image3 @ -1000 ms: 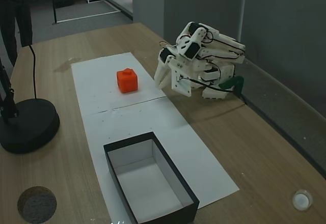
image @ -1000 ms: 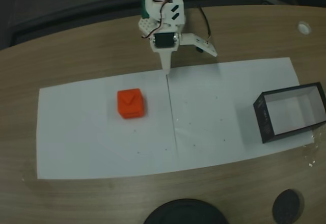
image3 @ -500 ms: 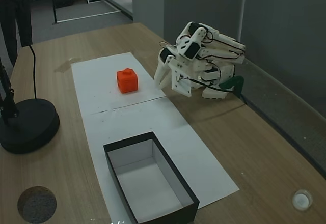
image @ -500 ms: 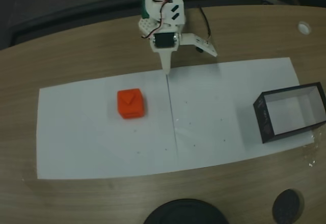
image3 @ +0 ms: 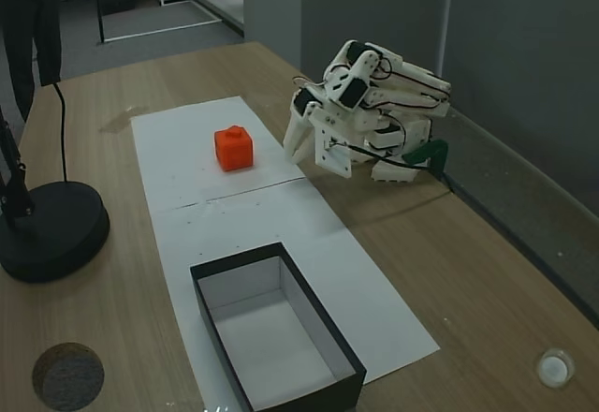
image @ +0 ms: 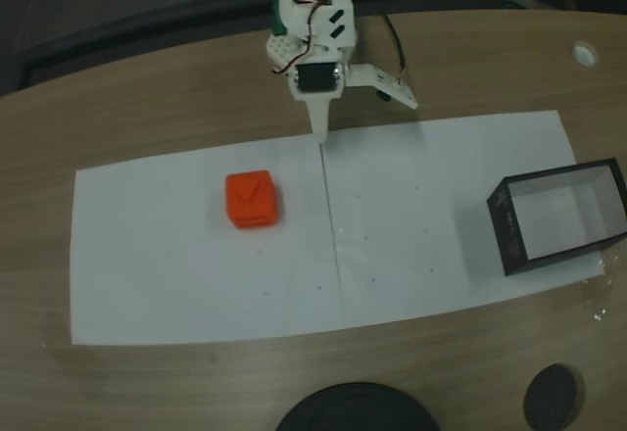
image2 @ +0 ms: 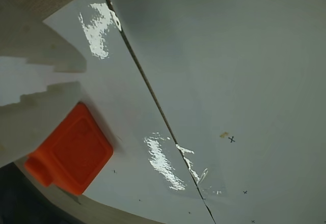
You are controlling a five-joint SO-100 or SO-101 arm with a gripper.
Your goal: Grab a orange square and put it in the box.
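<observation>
Nothing moved: orange square (image: 252, 199) stays apart from box (image: 509, 233); jaws closed, empty.

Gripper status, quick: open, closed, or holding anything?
Gripper: holding nothing; closed. The orange cube sits apart from it on the white paper.

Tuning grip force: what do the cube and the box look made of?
Orange square: looks like hard matte plastic, possibly printed; rounded edges, uniform colour, triangle moulded into its top. Box: likely cardboard; thin black walls, flat white inside, crisp folded corners. Neither is certain from looks alone.
</observation>
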